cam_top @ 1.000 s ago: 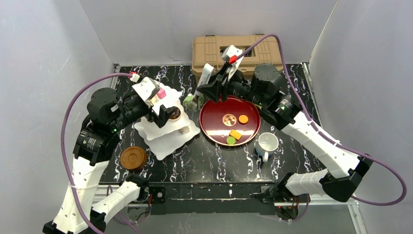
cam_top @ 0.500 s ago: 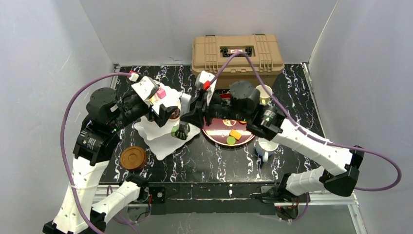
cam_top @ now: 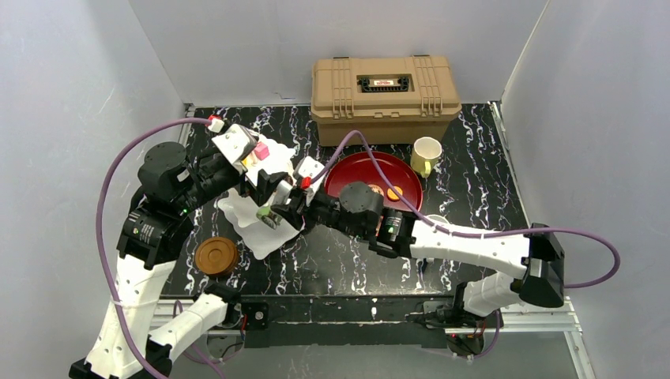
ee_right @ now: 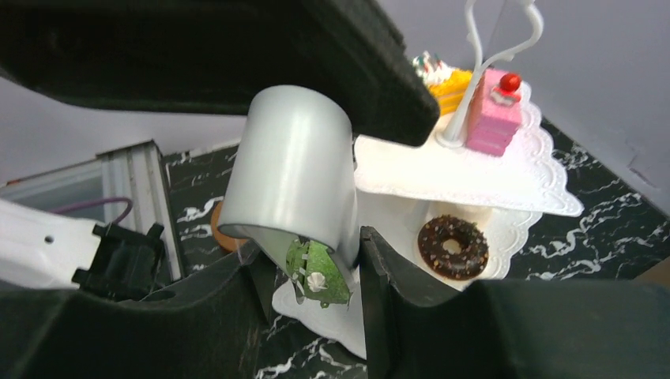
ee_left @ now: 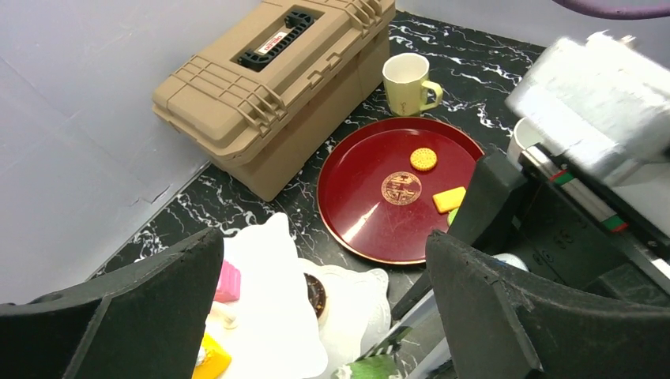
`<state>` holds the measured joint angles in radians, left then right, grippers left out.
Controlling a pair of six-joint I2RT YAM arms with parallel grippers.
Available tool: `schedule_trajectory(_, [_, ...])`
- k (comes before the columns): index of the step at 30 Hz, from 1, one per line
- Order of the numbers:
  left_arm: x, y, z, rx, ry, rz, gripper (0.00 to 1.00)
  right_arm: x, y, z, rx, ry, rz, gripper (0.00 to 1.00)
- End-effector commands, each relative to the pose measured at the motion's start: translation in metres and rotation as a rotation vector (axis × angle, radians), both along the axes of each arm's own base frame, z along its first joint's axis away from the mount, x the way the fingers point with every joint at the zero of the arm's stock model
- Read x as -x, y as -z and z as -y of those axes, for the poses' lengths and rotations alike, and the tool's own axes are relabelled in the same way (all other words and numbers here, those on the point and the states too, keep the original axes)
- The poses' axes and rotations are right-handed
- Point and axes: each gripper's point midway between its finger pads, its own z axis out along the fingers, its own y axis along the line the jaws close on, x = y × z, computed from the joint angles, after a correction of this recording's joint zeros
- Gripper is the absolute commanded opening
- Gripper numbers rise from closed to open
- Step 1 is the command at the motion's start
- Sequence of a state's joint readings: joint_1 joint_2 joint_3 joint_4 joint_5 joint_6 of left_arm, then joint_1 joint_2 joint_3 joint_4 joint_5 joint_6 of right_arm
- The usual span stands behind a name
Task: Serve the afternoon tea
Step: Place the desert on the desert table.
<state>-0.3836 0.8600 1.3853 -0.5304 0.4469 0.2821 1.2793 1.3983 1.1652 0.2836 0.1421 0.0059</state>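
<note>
The white three-tier stand (cam_top: 272,235) is at the left, with a pink cake (ee_right: 490,112) and a yellow cake (ee_right: 447,88) on an upper tier and a chocolate donut (ee_right: 453,246) lower down. My right gripper (cam_top: 281,212) is shut on silver tongs (ee_right: 296,178) that pinch a green roll (ee_right: 320,272) just above the stand's bottom tier (ee_right: 395,316). Above the stand's top, my left gripper (ee_left: 324,257) hangs wide open and holds nothing. The cream-yellow mug (cam_top: 426,153) is at the back right. My right arm mostly hides the white mug (ee_left: 524,138). A brown coaster (cam_top: 216,254) lies at the front left.
The dark red tray (ee_left: 355,221) beside the stand holds an orange biscuit (ee_left: 423,159) and a yellow piece (ee_left: 449,199). A tan case (cam_top: 385,87) is against the back wall. My right forearm stretches across the table's middle.
My right arm has swung from behind the tray leftward and forward, carrying the tongs and green roll to the stand's bottom tier. The left arm has not moved.
</note>
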Motion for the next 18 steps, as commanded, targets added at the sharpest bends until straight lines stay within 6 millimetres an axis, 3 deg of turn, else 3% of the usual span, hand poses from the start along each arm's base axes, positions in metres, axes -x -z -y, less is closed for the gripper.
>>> schedule_trajectory(1, [0.011, -0.012, 0.001, 0.007, 0.033, 0.033, 0.98, -0.01, -0.061, 0.006, -0.244, 0.121, 0.085, 0.04])
schedule_trajectory(10, [0.012, -0.011, 0.003, 0.009, 0.046, 0.031, 0.98, -0.007, -0.043, 0.004, -0.259, 0.196, 0.093, 0.04])
schedule_trajectory(18, [0.012, -0.01, 0.002, 0.005, 0.044, 0.032, 0.98, -0.011, -0.039, 0.002, -0.298, 0.237, 0.098, 0.04])
